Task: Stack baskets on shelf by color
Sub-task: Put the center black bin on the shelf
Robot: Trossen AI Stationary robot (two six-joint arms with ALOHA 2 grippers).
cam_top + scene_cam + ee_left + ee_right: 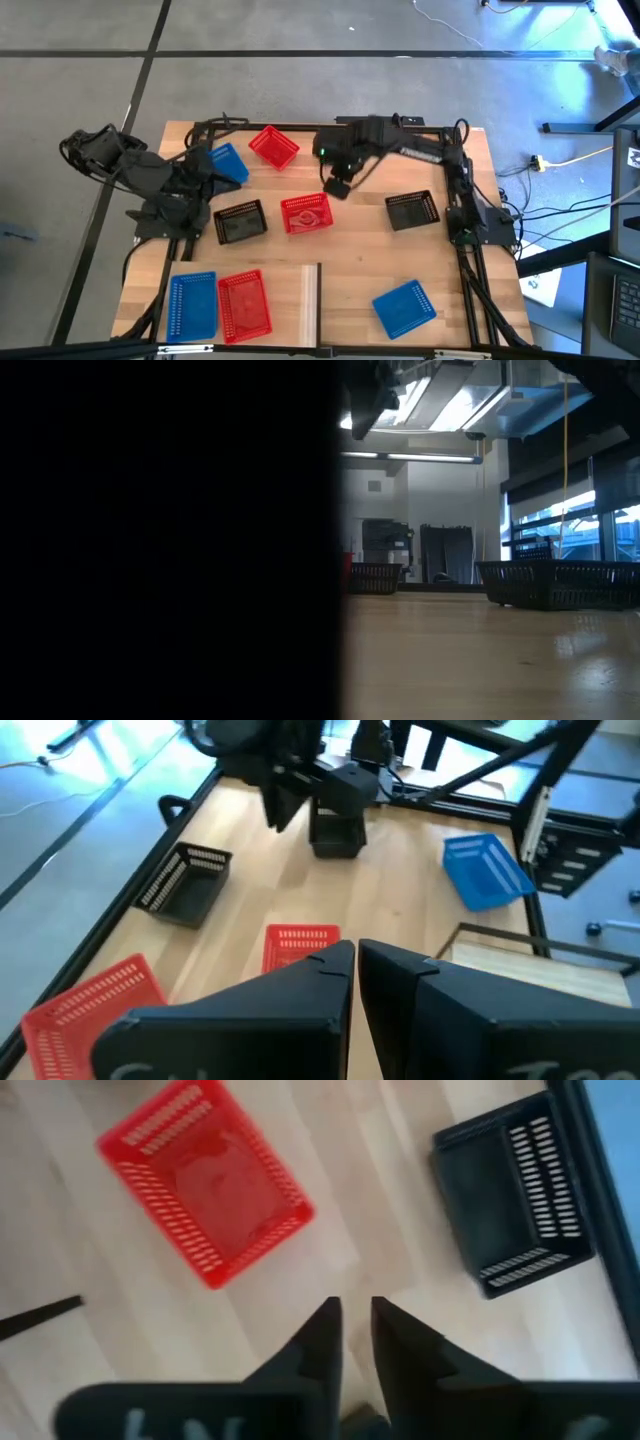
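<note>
— Where's your right gripper?

— Fingers slightly apart, empty, hovering above the table. A red basket sits at its seven o'clock, a black basket at four. My left gripper is shut, empty.

— The shelf?

— A blue basket and a red one lie on it.

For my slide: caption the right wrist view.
Right gripper hovers empty above tabletop between red basket and black basket.

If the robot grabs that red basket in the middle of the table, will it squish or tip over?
The red basket probably keeps its shape: its mesh walls stand straight. It likely weighs little, since the walls are mostly holes. Sitting low and flat on the table, it should slide rather than tip if pushed.
</note>
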